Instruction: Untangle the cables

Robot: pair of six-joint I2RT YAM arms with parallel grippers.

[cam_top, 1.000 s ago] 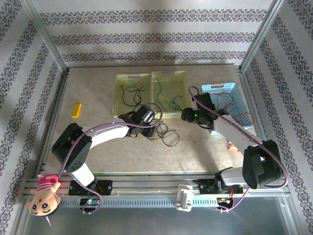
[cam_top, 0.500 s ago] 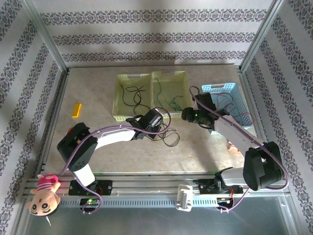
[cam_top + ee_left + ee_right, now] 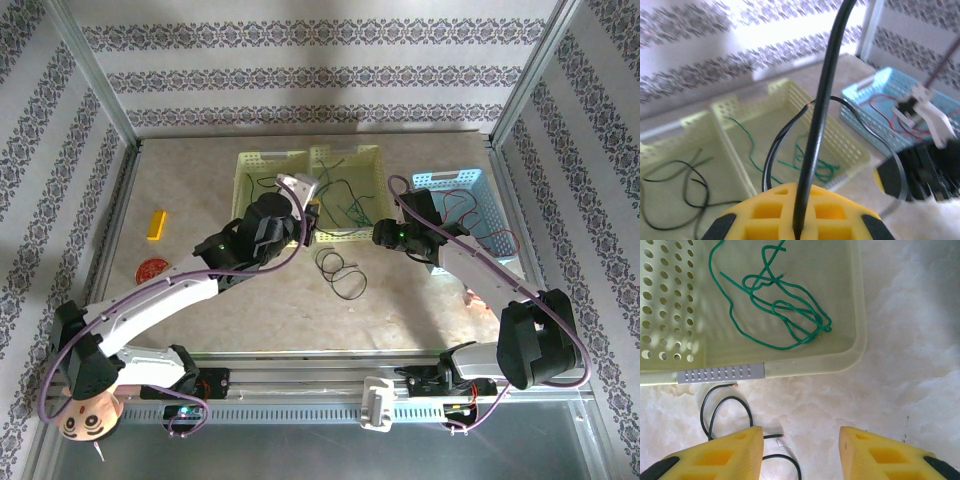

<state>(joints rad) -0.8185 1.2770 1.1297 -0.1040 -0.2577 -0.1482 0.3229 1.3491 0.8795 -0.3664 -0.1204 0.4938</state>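
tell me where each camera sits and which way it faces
top external: above and behind the bases, looking down on the table; both arms show.
left wrist: looks across toward the blue basket; left gripper shut on a black cable.
right wrist: looks straight down; right gripper open.
shared: all three show the green cables in the yellow basket.

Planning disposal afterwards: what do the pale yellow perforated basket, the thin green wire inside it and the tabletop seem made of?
Pale yellow perforated basket: moulded plastic, smooth, faintly glossy; even hole grid, rounded rim. Thin green wire: likely plastic-coated copper; its ends look coppery. Tabletop: matte, white marbling; stone or printed laminate, cannot tell.
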